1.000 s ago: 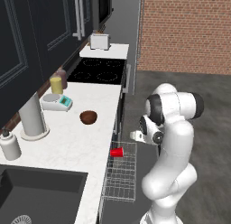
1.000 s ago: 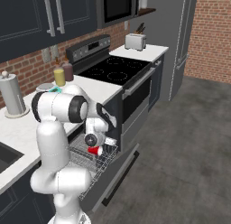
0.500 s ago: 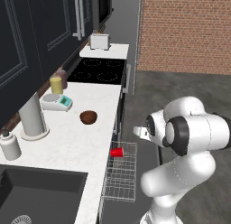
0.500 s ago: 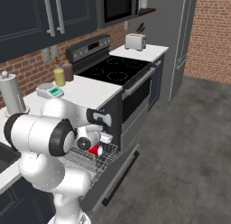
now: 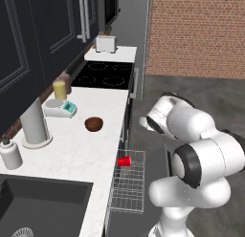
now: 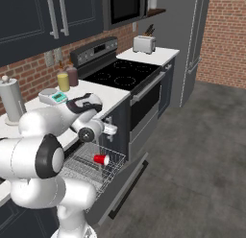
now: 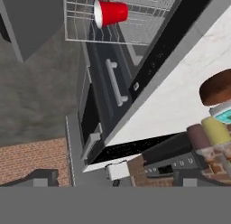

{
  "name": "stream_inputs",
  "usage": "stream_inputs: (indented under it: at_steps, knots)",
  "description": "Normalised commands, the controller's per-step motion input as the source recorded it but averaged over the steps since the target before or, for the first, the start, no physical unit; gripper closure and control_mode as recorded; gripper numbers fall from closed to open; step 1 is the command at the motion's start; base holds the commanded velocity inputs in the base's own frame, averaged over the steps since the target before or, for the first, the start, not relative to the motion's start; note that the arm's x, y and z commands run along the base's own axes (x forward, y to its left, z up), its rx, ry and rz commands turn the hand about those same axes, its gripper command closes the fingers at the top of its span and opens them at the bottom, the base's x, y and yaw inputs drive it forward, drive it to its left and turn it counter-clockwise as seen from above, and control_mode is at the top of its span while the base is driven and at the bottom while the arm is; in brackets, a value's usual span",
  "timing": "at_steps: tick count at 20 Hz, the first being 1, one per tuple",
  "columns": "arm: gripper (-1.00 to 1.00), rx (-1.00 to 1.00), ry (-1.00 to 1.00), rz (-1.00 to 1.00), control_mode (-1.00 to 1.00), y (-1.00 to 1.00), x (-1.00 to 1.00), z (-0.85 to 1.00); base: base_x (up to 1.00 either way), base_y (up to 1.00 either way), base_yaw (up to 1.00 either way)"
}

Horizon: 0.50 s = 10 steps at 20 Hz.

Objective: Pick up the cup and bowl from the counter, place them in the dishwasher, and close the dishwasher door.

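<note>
The red cup lies on its side in the dishwasher's pulled-out wire rack. The dark brown bowl sits on the white counter, left of the rack. My gripper hangs open and holds nothing, above the rack's far end and beside the counter edge, right of the bowl. The dishwasher door lies folded down under the rack.
A white-and-teal scale and a yellow jar stand behind the bowl. A paper-towel roll, a white bottle and the sink are nearer. The black stove stands past a dark cabinet from the dishwasher.
The arm has swung round and the hand has risen from above the rack to the height of the counter edge. The cup stays lying in the rack.
</note>
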Motion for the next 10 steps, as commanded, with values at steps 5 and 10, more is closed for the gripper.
stream_inputs:
  at_steps: [5,10]
  knots:
    - [-1.00,-0.04,-0.01,0.11,-1.00,0.00,0.27,1.00,0.00,0.00,0.00]
    - [-1.00,-0.30,-0.13,0.25,-1.00,0.00,0.08,0.62,0.00,0.00,0.00]
